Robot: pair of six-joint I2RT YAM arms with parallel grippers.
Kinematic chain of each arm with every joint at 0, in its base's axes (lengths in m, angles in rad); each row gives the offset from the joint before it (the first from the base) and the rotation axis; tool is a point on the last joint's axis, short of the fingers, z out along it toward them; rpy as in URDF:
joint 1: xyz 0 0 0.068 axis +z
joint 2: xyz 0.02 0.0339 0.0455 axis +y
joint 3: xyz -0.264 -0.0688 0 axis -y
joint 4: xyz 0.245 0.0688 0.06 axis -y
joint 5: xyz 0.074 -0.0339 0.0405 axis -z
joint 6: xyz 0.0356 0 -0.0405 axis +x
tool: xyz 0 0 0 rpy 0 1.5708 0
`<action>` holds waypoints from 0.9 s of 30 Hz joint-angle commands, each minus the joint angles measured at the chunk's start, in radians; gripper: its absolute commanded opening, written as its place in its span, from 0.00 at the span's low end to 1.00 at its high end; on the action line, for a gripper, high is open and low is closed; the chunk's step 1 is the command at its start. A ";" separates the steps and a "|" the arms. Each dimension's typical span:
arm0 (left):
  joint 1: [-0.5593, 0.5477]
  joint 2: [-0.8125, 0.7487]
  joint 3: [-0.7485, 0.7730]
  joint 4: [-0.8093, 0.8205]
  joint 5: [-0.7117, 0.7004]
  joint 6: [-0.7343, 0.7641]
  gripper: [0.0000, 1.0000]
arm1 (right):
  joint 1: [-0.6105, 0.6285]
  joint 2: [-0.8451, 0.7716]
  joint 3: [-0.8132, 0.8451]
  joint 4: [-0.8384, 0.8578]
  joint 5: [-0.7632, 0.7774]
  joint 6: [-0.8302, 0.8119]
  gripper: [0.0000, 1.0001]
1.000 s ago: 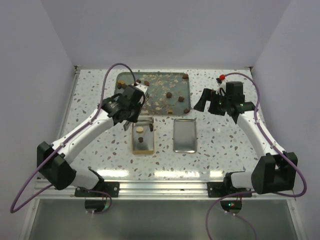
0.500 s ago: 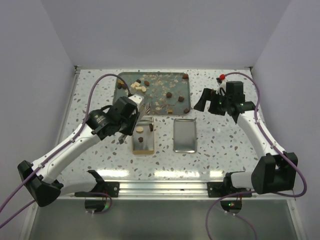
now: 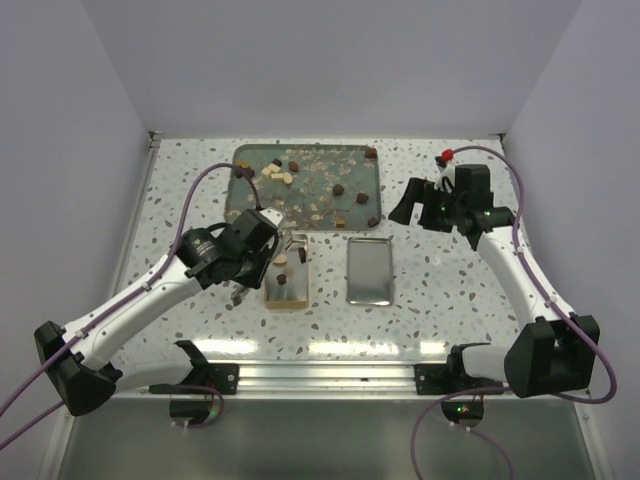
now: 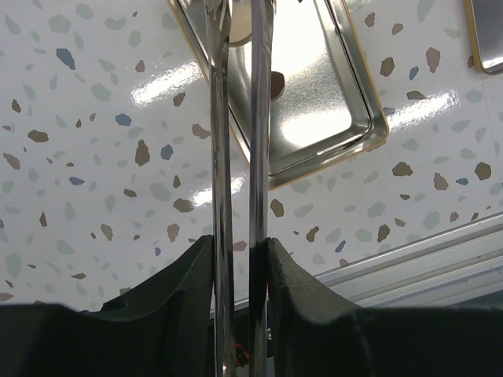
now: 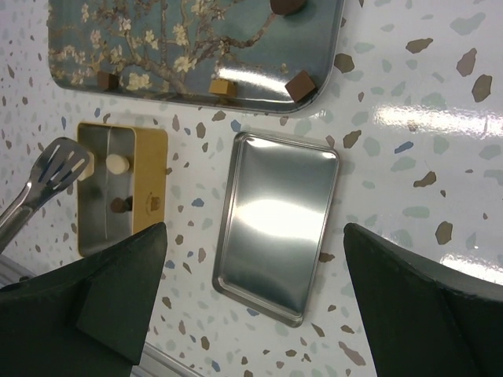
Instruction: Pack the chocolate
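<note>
Several chocolate pieces (image 3: 339, 189), dark and cream-white, lie scattered on the floral tray (image 3: 240, 200) at the far middle of the tabletop (image 3: 180, 190), cream ones bunched near its left end. Just in front of the tray sits the gold tin (image 3: 285, 303), holding a cream piece (image 3: 281, 261) and two dark pieces (image 3: 283, 279). The silver lid (image 3: 369, 270) lies flat beside the tin on its right, not touching. Left pincer (image 4: 240, 259) is clamped on metal tongs (image 4: 259, 118), whose slotted tips are over the tin's far end; can't tell if they hold anything. Right pincer (image 3: 418, 208) has its jaws spread wide, gripping nothing, above the tabletop right of the tray.
</note>
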 commanded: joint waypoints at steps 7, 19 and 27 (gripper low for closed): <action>-0.014 -0.009 0.012 -0.005 -0.031 -0.011 0.37 | 0.005 -0.020 -0.005 -0.009 0.003 -0.008 0.97; -0.016 0.026 0.056 -0.005 -0.042 -0.002 0.38 | 0.003 -0.003 -0.006 -0.005 0.003 -0.011 0.98; -0.016 0.098 0.261 -0.063 -0.100 0.023 0.38 | 0.003 -0.001 -0.005 -0.005 0.007 -0.018 0.97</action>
